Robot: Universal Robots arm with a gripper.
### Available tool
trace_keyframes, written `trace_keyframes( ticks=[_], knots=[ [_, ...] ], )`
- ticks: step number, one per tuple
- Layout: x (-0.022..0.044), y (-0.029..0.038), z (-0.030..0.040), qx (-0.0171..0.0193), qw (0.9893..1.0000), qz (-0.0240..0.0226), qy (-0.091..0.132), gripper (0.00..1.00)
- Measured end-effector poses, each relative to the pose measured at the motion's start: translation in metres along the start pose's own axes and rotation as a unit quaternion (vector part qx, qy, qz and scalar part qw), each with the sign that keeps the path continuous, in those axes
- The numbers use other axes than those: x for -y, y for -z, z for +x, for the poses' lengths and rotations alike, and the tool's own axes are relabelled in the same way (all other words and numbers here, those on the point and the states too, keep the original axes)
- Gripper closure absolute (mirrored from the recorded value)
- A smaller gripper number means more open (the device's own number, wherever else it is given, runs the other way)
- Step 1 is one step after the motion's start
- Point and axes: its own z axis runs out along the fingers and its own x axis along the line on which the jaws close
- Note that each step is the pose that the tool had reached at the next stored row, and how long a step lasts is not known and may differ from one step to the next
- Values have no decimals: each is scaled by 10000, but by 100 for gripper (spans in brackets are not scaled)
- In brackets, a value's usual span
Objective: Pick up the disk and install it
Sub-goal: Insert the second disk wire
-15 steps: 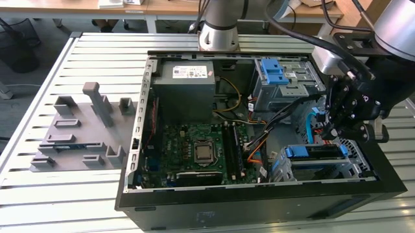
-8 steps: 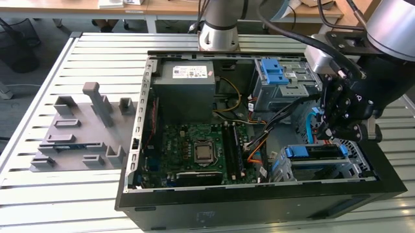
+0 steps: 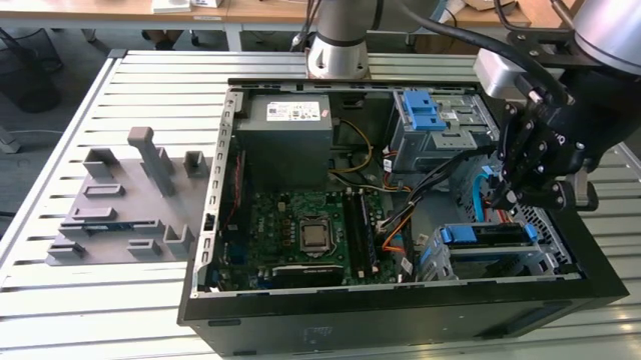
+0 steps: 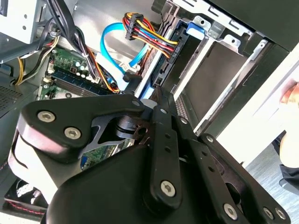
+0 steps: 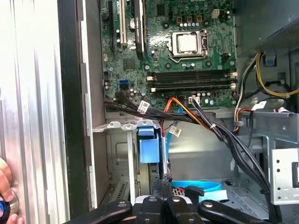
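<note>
One slatted metal tabletop carries the whole setup in the exterior view. An open black computer case lies on its side across the centre and right of the frame. The base of the arm stands at the upper centre, behind the case. Its black wrist assembly reaches in from the upper right.

A grey fixture plate with upright blocks lies on the tabletop at the left of the frame, just beside the case. Inside the case, a grey power-supply box sits at the upper left. The green motherboard lies below it. A light-blue latch piece sits on the metal drive cage at the upper right of the case interior.

The gripper hangs inside the case at the right of the frame, above the lower-right drive bay. In both wrist views the jaws stand narrow, tips close together. The tips lie just beside the blue carrier edge; contact cannot be confirmed.

The disk sits in the lower-right bay of the case, apart from the jaws, with its blue carrier frame showing. In the first wrist view it stands edge-on in the bay. In the second wrist view its dark side lies against the bay wall.

A bundle of coloured wires runs to the disk's end. A light-blue flat cable loops near it. A person's hand rests on the tabletop outside the case wall.
</note>
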Motion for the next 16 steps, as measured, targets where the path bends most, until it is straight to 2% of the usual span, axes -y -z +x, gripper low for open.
trace_keyframes(
  ticks=[5,16],
  knots=[
    [-6,63,-33,2,10000,0,0,89],
    [-19,138,-140,0,10000,0,0,89]
  ],
)
